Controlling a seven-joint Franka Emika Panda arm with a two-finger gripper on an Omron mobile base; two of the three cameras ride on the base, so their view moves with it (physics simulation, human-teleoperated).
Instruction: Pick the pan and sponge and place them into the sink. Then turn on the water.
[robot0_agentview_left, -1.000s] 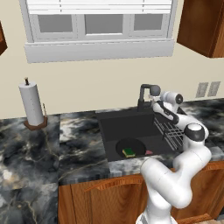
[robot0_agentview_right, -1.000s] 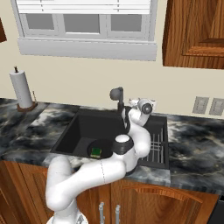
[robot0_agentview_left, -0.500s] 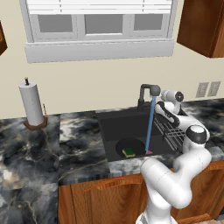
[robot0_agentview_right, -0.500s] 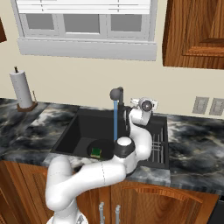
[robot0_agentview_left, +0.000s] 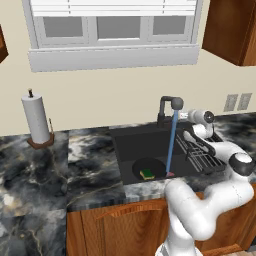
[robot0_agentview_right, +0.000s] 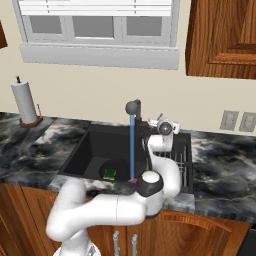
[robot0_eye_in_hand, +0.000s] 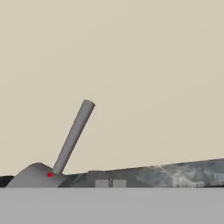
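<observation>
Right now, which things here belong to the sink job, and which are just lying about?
Job: pan in the sink, sponge on the pan, water running from the faucet, gripper beside the faucet.

Lying about: paper towel roll, drying rack, wall outlets.

One pan (robot0_agentview_left: 148, 169), one sponge (robot0_agentview_left: 147, 174), one sink (robot0_agentview_left: 131, 142), one paper-towel roll (robot0_agentview_left: 36, 118).

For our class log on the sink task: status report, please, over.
Gripper beside dark faucet, jaws unclear. Round black pan and yellow-green sponge in dark grey sink. Blue water stream running. Nothing in the way.
</observation>
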